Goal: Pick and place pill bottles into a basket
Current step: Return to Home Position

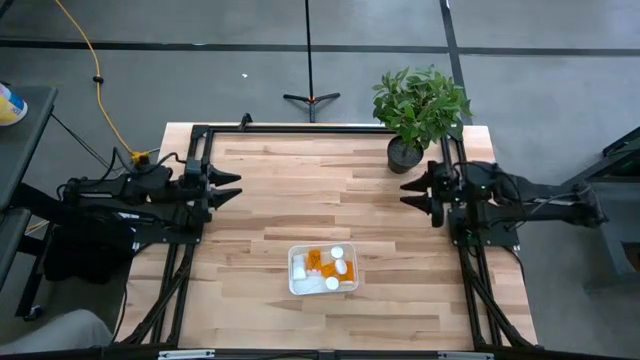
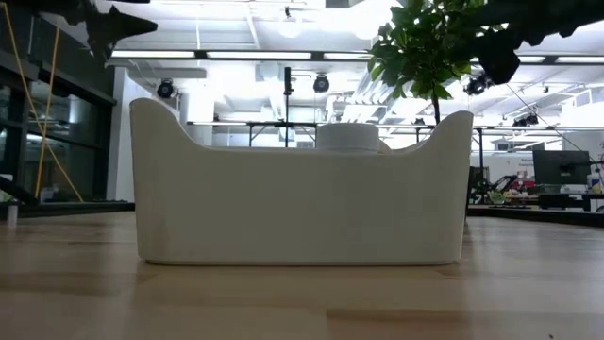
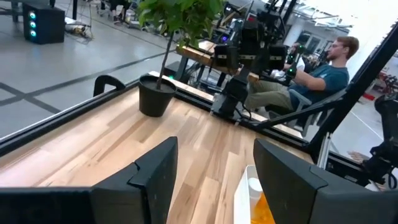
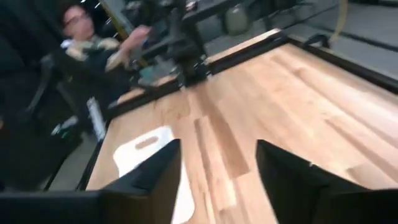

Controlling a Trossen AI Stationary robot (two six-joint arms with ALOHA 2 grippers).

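White basket [image 1: 292,272] central; left arm [image 1: 130,190], right arm [image 1: 500,186] edge-side.

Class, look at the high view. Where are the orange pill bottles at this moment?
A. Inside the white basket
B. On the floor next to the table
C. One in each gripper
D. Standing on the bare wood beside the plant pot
A: the pill bottles lie inside the basket, while the left gripper and the right gripper are open and empty, well apart from it.
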